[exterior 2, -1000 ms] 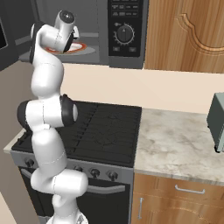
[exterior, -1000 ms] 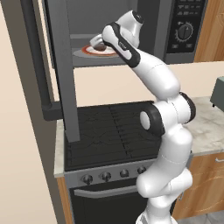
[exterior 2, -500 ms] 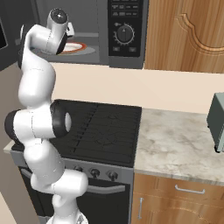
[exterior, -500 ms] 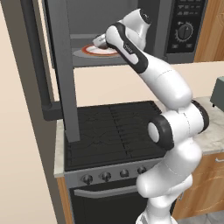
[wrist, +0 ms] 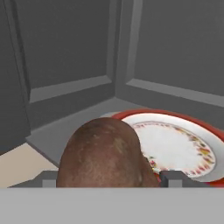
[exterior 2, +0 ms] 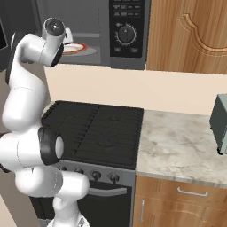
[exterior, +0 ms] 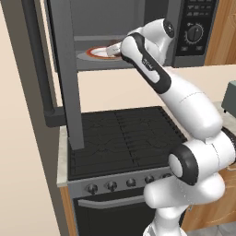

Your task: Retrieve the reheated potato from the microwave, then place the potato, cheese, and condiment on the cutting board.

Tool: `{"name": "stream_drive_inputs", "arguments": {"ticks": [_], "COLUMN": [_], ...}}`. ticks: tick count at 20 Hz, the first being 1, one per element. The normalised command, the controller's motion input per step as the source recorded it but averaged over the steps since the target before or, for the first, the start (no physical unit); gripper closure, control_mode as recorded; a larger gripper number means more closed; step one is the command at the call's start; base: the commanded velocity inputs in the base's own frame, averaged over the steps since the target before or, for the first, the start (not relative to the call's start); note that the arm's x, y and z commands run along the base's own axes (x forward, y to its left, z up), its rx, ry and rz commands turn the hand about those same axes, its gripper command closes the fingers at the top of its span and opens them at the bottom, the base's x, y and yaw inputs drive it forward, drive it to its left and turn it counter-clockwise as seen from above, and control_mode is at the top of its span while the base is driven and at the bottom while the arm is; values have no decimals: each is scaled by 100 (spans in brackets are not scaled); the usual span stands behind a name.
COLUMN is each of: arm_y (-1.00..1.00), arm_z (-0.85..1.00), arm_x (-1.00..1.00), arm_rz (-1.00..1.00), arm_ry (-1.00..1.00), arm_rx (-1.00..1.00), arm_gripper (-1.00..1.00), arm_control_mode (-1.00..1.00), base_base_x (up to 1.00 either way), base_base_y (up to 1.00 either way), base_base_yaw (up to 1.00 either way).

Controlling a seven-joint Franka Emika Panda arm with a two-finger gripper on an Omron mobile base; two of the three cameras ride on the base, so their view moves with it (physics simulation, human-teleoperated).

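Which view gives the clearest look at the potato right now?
The hand view: the potato looms large and brown between the fingertips, in front of the plate inside the microwave. In both base views the arm covers that spot, so the potato cannot be made out.

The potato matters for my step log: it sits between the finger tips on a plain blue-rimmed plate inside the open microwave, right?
Not quite. In the hand view the potato sits between the finger tips, but the plate has a red rim, not blue. It is inside the open microwave.

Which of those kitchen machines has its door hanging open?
The microwave above the stove: its door is swung open, showing a plate inside. The oven door below is shut.
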Motion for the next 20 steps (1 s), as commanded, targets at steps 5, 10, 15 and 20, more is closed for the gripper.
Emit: {"name": "stream_drive_inputs", "arguments": {"ticks": [5, 10, 15, 20], "arm_y": [-24, -26, -27, -31], "arm_z": [14, 2, -13, -28], "arm_x": [-77, -83, -73, -74], "arm_rz": [0, -1, -4, -7], "arm_ry": [0, 0, 9, 11], "arm_rx": [1, 0, 0, 0], "arm_gripper": [100, 100, 100, 100], "arm_control_mode": [-100, -100, -100, -100], "base_base_x": [0, 0, 0, 0], "base_base_y": [0, 0, 0, 0], "base_base_yaw": [0, 0, 0, 0]}}
